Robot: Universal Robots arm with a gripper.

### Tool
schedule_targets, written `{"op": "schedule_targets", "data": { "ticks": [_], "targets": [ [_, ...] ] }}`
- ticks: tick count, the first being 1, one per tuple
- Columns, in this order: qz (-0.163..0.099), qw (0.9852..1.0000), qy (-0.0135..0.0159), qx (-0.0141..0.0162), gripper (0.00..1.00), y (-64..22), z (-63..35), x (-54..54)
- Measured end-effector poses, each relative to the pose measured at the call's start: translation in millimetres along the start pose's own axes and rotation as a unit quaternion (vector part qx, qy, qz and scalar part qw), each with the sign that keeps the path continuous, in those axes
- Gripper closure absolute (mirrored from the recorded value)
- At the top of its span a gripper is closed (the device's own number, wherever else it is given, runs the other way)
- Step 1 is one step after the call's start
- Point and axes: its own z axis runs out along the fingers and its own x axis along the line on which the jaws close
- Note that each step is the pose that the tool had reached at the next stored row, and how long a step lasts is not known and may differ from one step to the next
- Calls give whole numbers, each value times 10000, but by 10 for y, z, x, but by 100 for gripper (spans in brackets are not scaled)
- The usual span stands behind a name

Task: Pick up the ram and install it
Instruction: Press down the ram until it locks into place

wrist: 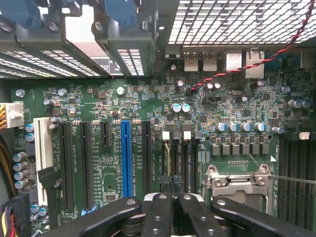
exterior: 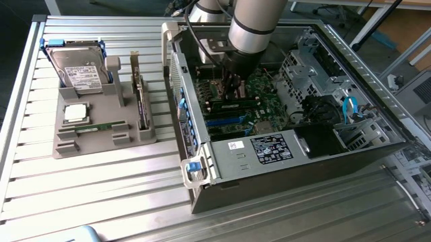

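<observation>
The ram [exterior: 235,104] is a narrow green stick standing on edge in a slot of the motherboard [exterior: 266,108], inside the open computer case [exterior: 296,151]. My gripper [exterior: 232,96] reaches down into the case, with its tips right at the stick's top edge. In the wrist view my gripper [wrist: 174,183] is shut. Its black fingers [wrist: 160,207] meet over the black slots [wrist: 168,153] between the blue slot [wrist: 126,153] and the processor socket [wrist: 237,182]. I cannot tell whether the tips pinch the stick or only rest on it.
A grey holder [exterior: 101,146] on the slatted table at the exterior view's left carries a hard drive [exterior: 79,70], a square silver chip [exterior: 75,113], an upright expansion card [exterior: 140,101] and another green stick [exterior: 100,126]. Case walls, drive cages and cables surround the arm.
</observation>
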Motion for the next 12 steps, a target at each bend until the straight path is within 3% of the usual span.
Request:
{"op": "schedule_targets", "data": {
  "ticks": [12],
  "targets": [
    [0,10000,0,0,89,0,31,1]
  ]
}}
